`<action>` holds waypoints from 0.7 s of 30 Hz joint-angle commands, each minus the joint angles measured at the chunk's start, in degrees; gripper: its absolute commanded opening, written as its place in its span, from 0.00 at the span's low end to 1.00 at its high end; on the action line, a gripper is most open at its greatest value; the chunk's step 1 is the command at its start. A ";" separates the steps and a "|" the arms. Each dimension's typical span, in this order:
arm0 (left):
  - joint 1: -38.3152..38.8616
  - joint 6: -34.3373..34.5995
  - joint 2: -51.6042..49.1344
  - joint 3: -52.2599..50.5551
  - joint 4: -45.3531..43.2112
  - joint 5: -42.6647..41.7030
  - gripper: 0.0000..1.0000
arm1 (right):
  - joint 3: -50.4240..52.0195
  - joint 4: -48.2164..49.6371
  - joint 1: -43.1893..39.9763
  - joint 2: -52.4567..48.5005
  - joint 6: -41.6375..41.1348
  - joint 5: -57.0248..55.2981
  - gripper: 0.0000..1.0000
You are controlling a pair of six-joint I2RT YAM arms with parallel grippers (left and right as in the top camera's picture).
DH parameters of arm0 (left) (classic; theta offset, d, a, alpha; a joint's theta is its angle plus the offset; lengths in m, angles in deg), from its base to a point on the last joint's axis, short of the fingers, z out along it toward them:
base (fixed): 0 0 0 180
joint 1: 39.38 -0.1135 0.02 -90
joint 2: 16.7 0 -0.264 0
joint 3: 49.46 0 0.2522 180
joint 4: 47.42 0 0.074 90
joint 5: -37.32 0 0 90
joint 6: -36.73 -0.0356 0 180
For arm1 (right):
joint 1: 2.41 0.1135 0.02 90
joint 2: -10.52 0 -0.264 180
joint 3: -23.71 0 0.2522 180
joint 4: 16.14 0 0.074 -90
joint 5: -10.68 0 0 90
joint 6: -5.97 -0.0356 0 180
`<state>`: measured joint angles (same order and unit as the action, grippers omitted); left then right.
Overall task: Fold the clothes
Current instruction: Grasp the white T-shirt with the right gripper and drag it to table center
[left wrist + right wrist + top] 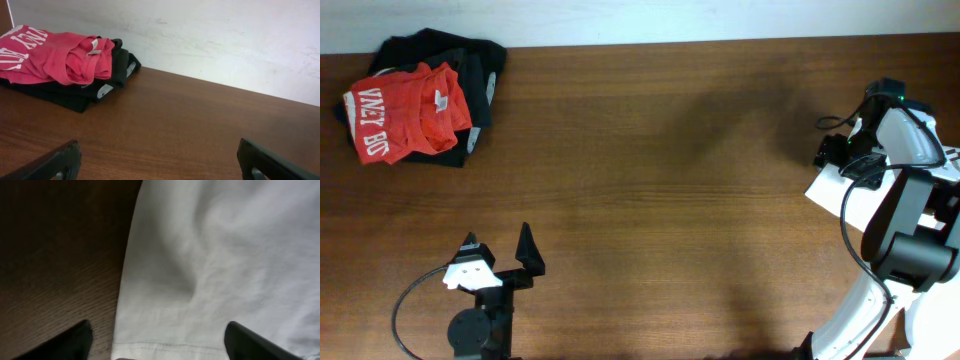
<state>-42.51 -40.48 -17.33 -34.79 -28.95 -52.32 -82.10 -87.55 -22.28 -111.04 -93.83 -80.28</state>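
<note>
The white T-shirt (826, 189) lies at the table's right edge, mostly hidden under my right arm. In the right wrist view the white T-shirt (215, 250) fills most of the frame, with a stitched hem at the bottom and its left edge on the wood. My right gripper (159, 330) is open just over that hem, with one finger over the wood and one over the fabric; it also shows in the overhead view (832, 150). My left gripper (498, 238) is open and empty at the front left, and the left wrist view shows the left gripper (157, 152) over bare wood.
A red shirt with white lettering (405, 115) lies on a black garment (480, 60) at the back left corner. The same red shirt (55, 55) and black garment (112, 72) show in the left wrist view, in front of a white wall (225, 40).
</note>
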 commanded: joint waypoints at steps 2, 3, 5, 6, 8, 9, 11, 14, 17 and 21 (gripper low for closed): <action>0.02 -1.14 0.26 -0.39 0.02 -0.61 0.99 | -0.74 0.00 0.31 -2.60 0.70 0.33 0.83; 0.02 -1.14 0.26 -0.39 0.02 -0.59 0.99 | -0.20 0.44 0.31 -2.71 2.45 0.28 0.83; 0.02 -1.14 0.26 -0.39 0.02 -0.61 0.99 | 1.75 1.90 -0.02 -2.71 3.43 0.35 0.83; 0.02 -1.14 0.26 -0.39 0.02 -0.61 0.99 | 3.56 3.15 -0.09 -2.71 3.45 0.33 0.83; 0.02 -1.14 0.26 -0.39 0.02 -0.59 0.99 | 6.67 5.92 -0.09 -2.71 3.41 0.31 0.72; 0.02 -1.14 0.26 -0.39 0.02 -0.61 0.99 | 8.00 7.17 -0.07 -2.71 3.39 0.33 0.62; 0.02 -1.14 0.26 -0.39 0.02 -0.59 0.99 | 8.22 7.10 0.04 -2.67 3.39 0.79 0.31; 0.02 -1.14 0.26 -0.39 0.02 -0.59 0.99 | 5.09 5.03 2.01 -2.64 3.39 8.55 0.04; 0.02 -1.14 0.26 -0.39 0.02 -0.61 0.99 | -0.33 4.33 11.85 -2.64 2.27 13.07 0.04; 0.02 -1.14 0.26 -0.39 0.02 -0.59 0.99 | -11.98 10.03 37.77 -2.67 -5.79 14.49 0.04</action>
<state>-42.51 -40.48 -17.33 -34.79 -28.97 -52.32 -88.33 -79.83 4.34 -113.75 -94.58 -68.63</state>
